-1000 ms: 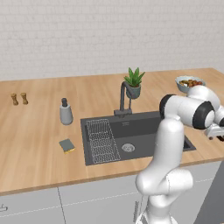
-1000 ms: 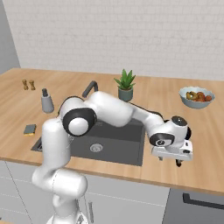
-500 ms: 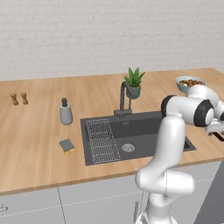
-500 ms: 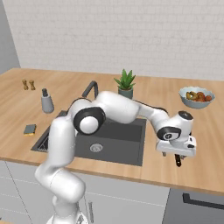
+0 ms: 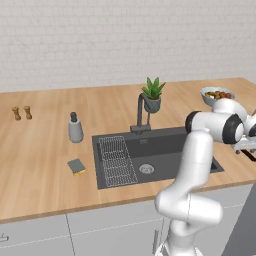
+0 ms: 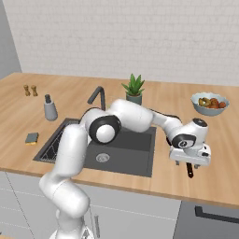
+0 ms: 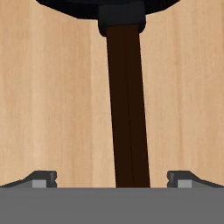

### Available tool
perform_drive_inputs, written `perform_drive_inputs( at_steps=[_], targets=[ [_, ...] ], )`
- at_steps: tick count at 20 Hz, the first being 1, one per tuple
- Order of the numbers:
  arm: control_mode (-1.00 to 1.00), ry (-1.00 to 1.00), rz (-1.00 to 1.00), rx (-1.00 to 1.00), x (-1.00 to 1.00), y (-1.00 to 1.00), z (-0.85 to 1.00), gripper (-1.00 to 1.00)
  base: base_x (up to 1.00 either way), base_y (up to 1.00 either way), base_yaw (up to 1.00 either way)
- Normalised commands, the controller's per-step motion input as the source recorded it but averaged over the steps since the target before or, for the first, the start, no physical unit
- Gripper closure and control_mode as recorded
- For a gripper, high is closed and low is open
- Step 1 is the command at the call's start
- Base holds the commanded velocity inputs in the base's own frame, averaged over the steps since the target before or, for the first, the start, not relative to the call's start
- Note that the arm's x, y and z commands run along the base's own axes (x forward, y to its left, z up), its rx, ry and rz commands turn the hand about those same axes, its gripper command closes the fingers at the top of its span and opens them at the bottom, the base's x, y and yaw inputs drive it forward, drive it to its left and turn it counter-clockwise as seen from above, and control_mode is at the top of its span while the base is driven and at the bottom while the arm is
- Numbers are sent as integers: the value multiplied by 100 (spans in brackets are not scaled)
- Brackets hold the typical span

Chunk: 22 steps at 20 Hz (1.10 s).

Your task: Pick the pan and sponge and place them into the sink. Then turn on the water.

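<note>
I have the gripper (image 6: 190, 163) low over the wooden counter (image 6: 224, 154) to the right of the sink (image 6: 135, 154), close to the counter's front edge, with bare wood on both sides of it. In the hand view the pan's handle (image 7: 127, 109) runs straight up the middle between my two fingertips (image 7: 41, 178), which stand wide apart with clear wood showing on either side of the handle, so the jaws are fully spread and have hold of nothing. The dark round body of the pan (image 7: 109, 6) sits at the top of that view, beyond the handle. From the right base camera only the end of the handle shows, poking out below the hand toward the counter edge. The sink basin (image 5: 165, 160) holds just its round drain (image 5: 146, 169) and the wire rack (image 5: 116, 160) on its left side. The sponge (image 5: 76, 166) lies flat on the counter left of the sink, well apart from the hand, with the grey dispenser (image 5: 75, 128) behind it. The faucet (image 5: 142, 111) stands at the back rim of the sink, a potted plant (image 5: 152, 95) just beside it, and a bowl of fruit (image 6: 210, 102) sits farther back on the right.
</note>
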Motion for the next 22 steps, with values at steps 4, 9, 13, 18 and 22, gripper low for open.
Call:
perform_drive_inputs(
  at_steps=[4,9,13,18,22],
  targets=[
    [-100,1,0,0,15,-12,-11,-100,0,0,0],
    [-100,6,0,0,6,0,-21,-100,0,0,0],
    [-100,6,0,0,0,0,-33,-100,0,0,0],
    [-100,2,0,0,1,0,-15,100,0,0,0],
    [-100,0,0,0,0,0,0,100,0,0,0]
  ],
)
